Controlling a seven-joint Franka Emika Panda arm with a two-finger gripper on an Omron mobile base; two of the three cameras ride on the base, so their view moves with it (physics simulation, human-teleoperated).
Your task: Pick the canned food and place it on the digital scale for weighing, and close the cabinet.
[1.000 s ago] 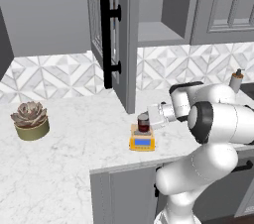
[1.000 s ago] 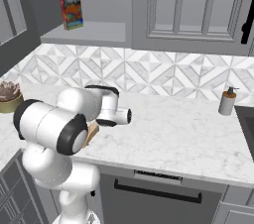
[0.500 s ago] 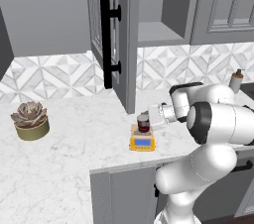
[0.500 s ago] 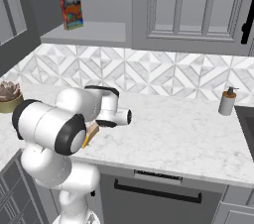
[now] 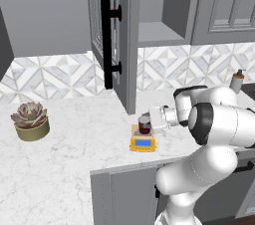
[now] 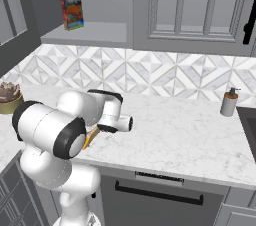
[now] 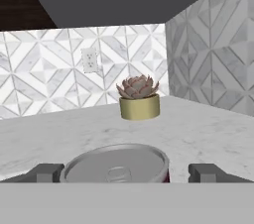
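Placement is the step in hand, we judge: from the left base view the canned food (image 5: 144, 125) stands on the digital scale (image 5: 142, 142), the gripper (image 5: 151, 122) beside it, and the cabinet (image 5: 110, 35) door hangs open to the right of the succulent pot (image 5: 31, 122). From the right base view a boxed item (image 6: 72, 13) sits on the shelf and a soap bottle (image 6: 229, 102) far off. From the hand view the fingertips (image 7: 45, 172) flank the can, whether gripping we cannot tell; next, retreat and swing the door shut.
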